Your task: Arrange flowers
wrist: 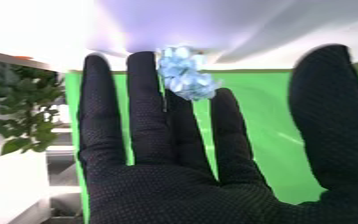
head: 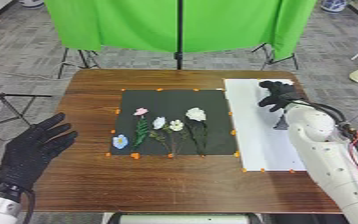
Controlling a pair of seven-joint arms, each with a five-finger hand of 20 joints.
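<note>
My right hand [head: 280, 95] is over the far part of the white sheet [head: 260, 135]. In the right wrist view my right hand [wrist: 175, 192] has its fingers straight and a little apart, the thumb well off from them. A pale blue bloom [wrist: 186, 75] sits by my fingertips, in front of part of them; whether it touches them I cannot tell.

My left hand [head: 35, 150] is at the table's left side, fingers straight and spread, nothing in them. Between my hands, on the black sheet [head: 167, 97], lie a pink flower [head: 141, 111], a blue flower [head: 119, 142] near the corner closest to my left hand, a pale flower [head: 159, 123], a cream flower [head: 176, 125] and a larger white flower [head: 196, 114]. Both sheets lie on the brown table [head: 87, 185].
</note>
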